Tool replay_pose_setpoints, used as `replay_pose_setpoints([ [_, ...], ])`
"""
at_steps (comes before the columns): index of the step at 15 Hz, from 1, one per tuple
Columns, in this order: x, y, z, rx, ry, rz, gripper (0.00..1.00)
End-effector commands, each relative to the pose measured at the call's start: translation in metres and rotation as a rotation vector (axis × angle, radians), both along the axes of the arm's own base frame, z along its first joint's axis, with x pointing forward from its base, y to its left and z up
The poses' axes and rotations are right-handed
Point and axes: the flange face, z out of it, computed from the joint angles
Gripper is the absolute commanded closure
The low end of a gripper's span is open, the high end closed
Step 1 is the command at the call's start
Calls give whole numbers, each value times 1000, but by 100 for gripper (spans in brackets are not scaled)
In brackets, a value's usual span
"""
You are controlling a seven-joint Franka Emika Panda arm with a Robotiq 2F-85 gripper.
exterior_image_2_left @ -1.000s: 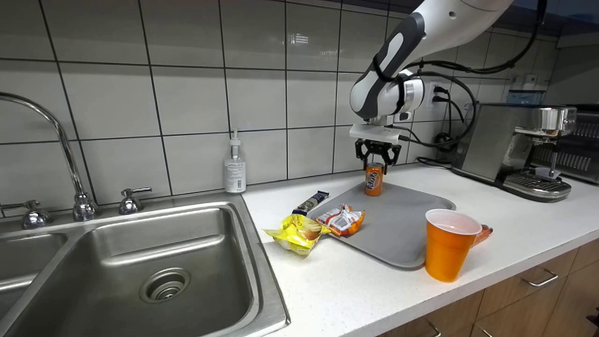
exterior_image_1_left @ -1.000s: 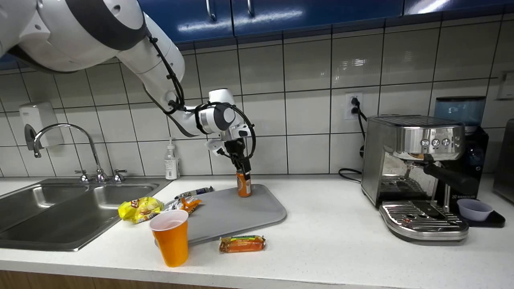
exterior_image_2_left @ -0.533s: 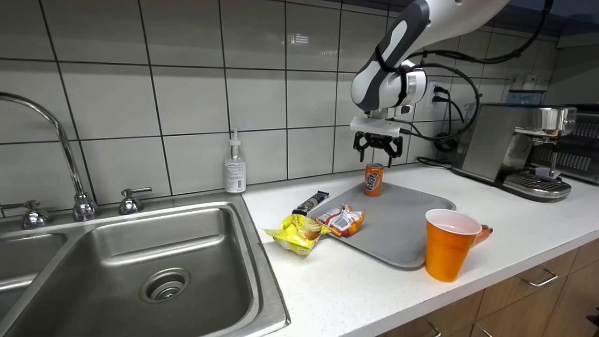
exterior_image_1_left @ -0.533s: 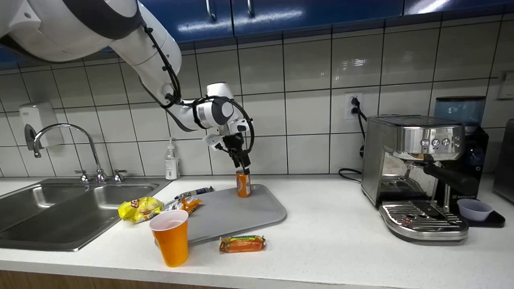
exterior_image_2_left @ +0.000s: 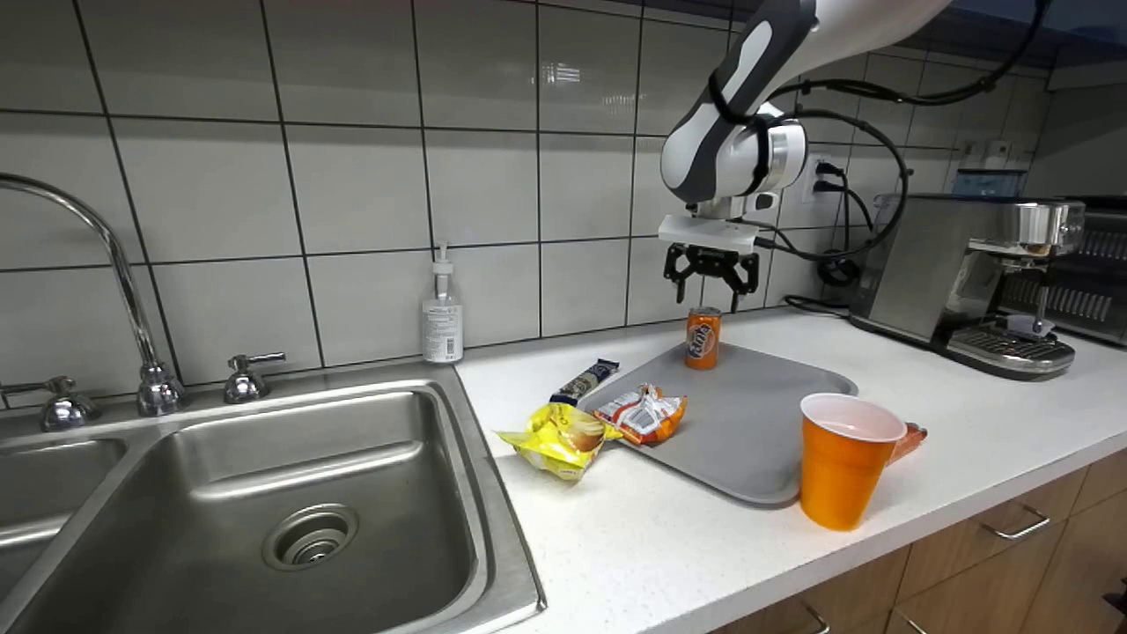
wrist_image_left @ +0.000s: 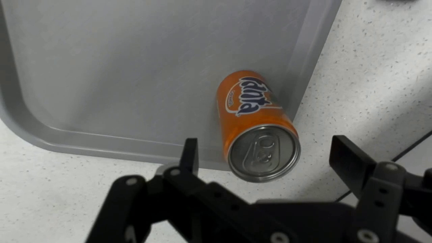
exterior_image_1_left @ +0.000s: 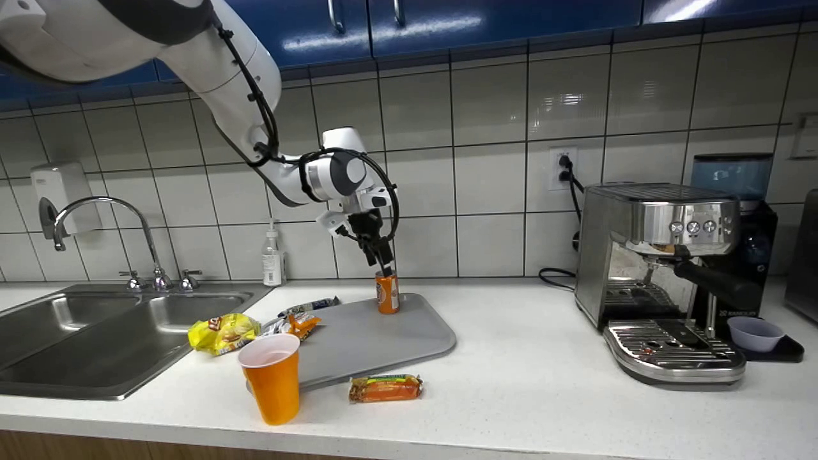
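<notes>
White counter (exterior_image_1_left: 543, 364) bears the grey tray (exterior_image_2_left: 748, 414), and over its wall side we find the gripper (exterior_image_2_left: 707, 302) higher than a second ago — jaws spread well apart, clamped on nothing. Just beneath, the orange Fanta can (wrist_image_left: 244, 114) stands upright on the tray near its edge, its sides no longer flanked by those jaws — so, we judge, it now rests free of any hold.

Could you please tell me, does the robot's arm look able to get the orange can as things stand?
Probably yes: the gripper hangs above the orange can, which is upright on the gray tray. Its jaws look wide enough apart, and nothing visible blocks the way.
</notes>
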Motion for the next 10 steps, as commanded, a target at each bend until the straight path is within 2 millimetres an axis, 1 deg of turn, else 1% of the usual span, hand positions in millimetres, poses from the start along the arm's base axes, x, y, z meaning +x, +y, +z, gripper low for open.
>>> replay_pose_setpoints([
  [1,-19,13,12,-6,-5,17,0],
  [10,-46,32,22,7,-7,54,0],
])
